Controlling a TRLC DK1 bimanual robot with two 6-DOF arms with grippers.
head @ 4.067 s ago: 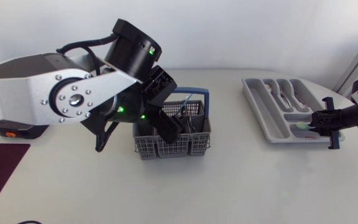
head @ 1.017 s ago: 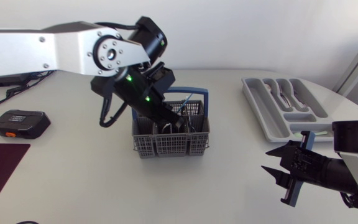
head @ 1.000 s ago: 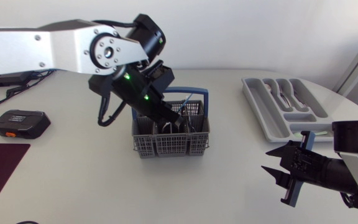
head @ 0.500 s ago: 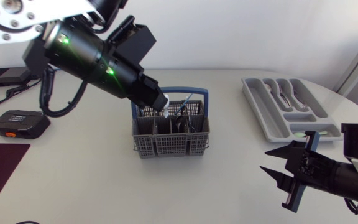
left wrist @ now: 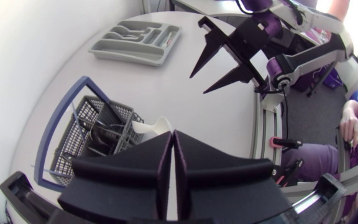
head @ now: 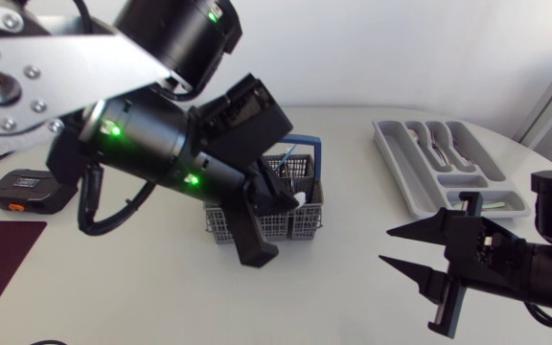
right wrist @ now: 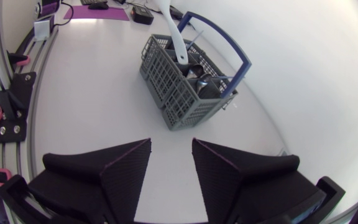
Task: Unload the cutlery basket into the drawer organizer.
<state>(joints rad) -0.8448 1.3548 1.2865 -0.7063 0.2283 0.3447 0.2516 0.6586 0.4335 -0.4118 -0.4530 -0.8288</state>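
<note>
Grey cutlery basket (head: pixel 300 226) and drawer organizer (head: pixel 389 153) both hold cutlery (right wrist: pixel 197 73); left fingers (left wrist: pixel 129 168) pinch a white utensil (right wrist: pixel 174 37), right fingers (right wrist: pixel 126 171) spread.

The basket (right wrist: pixel 163 93) is overhung by the left arm (head: pixel 151 144), whose gripper (left wrist: pixel 173 134) is clamped on a white utensil (right wrist: pixel 173 34) lifted clear of it. The compartments are also spanned by the blue handle (head: pixel 300 142). Bare tabletop (head: pixel 338 287) is left between the basket and the drawer organizer (head: pixel 396 177), though part of it is taken up by the right gripper (head: pixel 384 245), held with its fingers spread.
</note>
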